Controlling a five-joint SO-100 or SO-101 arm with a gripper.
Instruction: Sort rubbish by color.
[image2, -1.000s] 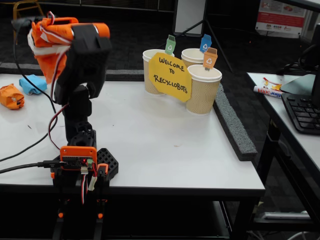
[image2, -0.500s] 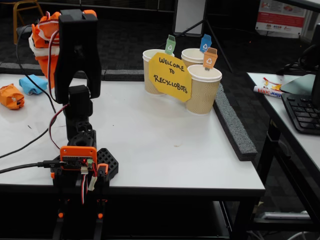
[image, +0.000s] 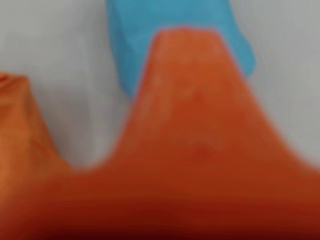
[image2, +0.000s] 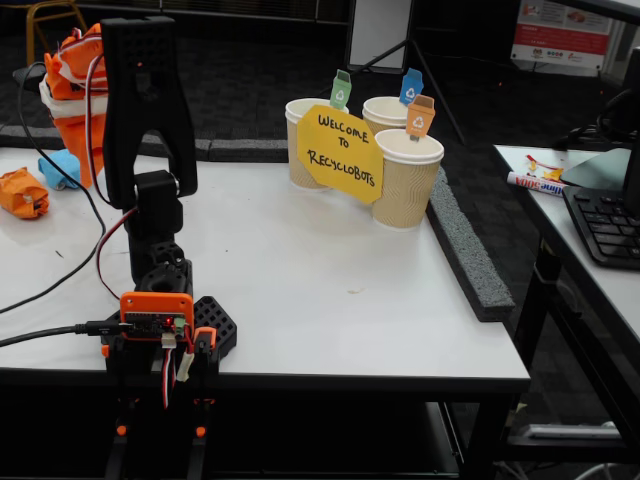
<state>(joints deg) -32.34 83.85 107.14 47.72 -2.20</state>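
Blue scrap (image: 150, 40), blurred, beside orange claw (image: 100, 100)

blue rubbish (image: 150, 35), orange fingers (image: 190, 125), yellow sign (image2: 342, 154)

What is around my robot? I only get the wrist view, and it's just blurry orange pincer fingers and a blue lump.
Observer: In the fixed view, three paper cups stand together at the far right of the table.
Operator: Do the cups have colors?
Observer: Each one carries a little marker: a green tag, a blue tag and an orange tag.
Operator: Is there more rubbish than my blue one?
Observer: Yes. An orange crumpled piece lies just left of your blue lump, near the table's left edge in the fixed view.
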